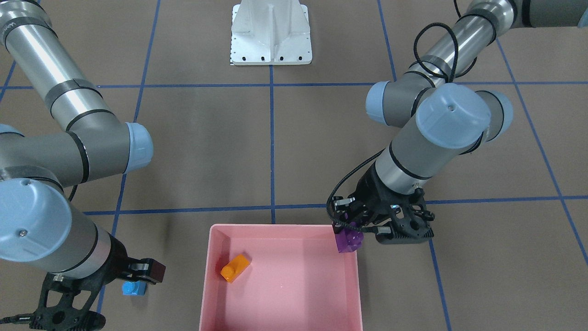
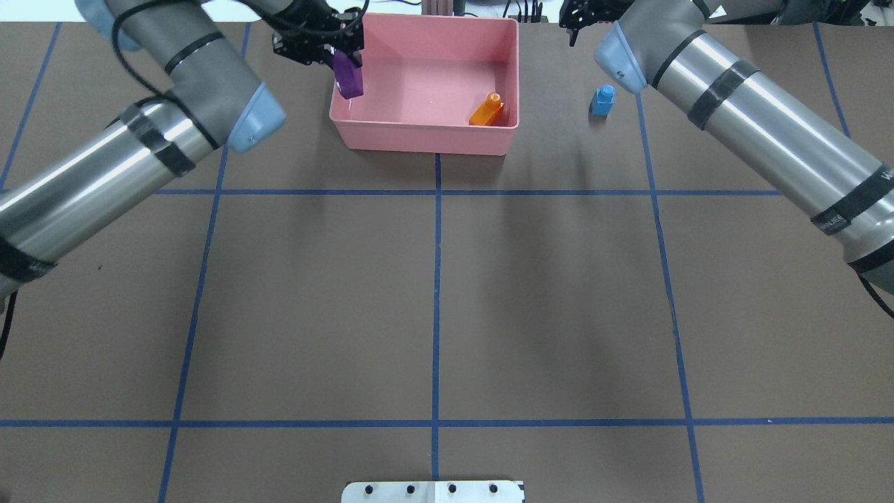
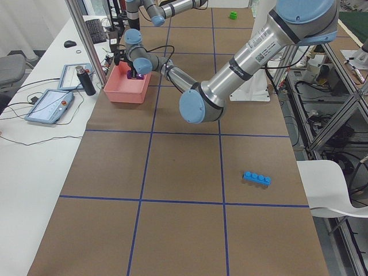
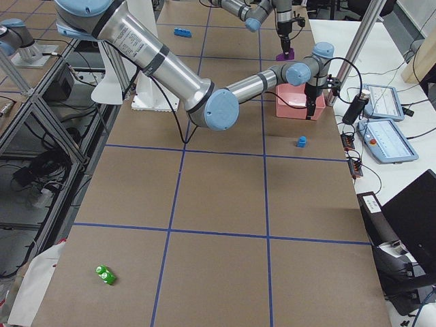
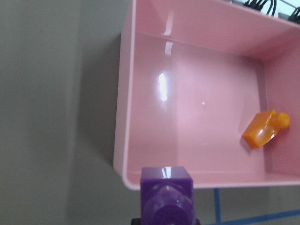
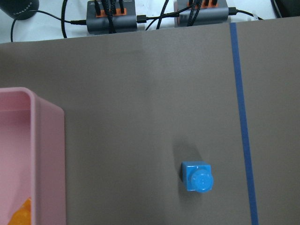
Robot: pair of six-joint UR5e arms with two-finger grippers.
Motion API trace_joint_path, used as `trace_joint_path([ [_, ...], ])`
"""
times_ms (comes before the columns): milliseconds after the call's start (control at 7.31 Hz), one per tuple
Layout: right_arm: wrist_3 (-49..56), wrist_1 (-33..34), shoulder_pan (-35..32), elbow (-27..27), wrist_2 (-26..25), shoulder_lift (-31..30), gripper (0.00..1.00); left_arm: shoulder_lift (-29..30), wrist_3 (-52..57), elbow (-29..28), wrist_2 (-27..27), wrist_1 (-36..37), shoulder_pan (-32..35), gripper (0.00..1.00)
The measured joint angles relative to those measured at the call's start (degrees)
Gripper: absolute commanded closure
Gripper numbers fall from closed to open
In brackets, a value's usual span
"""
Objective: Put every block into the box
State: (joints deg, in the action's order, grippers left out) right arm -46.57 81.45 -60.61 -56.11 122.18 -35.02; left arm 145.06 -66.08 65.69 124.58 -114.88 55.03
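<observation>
Purple brick (image 2: 347, 75) hung clamped in the left gripper (image 2: 341, 57) above the box (image 2: 419, 133) at its left wall. Inside, the orange brick (image 2: 487, 110) lay by the right wall. Right of the box, the small blue brick (image 2: 602, 100) stood on the table (image 2: 433, 293) near the right gripper (image 1: 142, 276); its jaw spread could not be told.

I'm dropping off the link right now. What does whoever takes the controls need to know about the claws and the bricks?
Left claw: shut on the purple brick, held at a corner of the pink box, not yet released.
Right claw: near the small blue brick; open or shut, cannot tell.
Done: orange brick lies in the box.
Left: drop the purple one; the small blue one stands on the table beside the box; long blue brick and green brick lie far off, toward opposite table ends.
</observation>
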Motion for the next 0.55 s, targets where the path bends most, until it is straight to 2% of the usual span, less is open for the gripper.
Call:
trace_joint_path([
  [137,1.12,-4.64,-0.44,4.12,-0.05,-0.03,0.01,4.59,0.0,-5.64,-1.01,1.4,0.67,1.0],
  [274,1.51,-10.3,-0.53,8.91,-0.17,-0.05,0.01,8.0,0.14,-10.44,-3.37,2.01,0.76,0.7],
  [411,1.54,-14.06,-0.37,12.27,-0.34,-0.03,0.01,10.15,1.04,-14.35,-5.82,2.36,0.39,0.54],
  [548,1.39,-15.6,-0.06,13.69,-0.51,0.01,0.01,10.97,3.01,-16.52,-7.49,2.51,-0.25,0.49],
])
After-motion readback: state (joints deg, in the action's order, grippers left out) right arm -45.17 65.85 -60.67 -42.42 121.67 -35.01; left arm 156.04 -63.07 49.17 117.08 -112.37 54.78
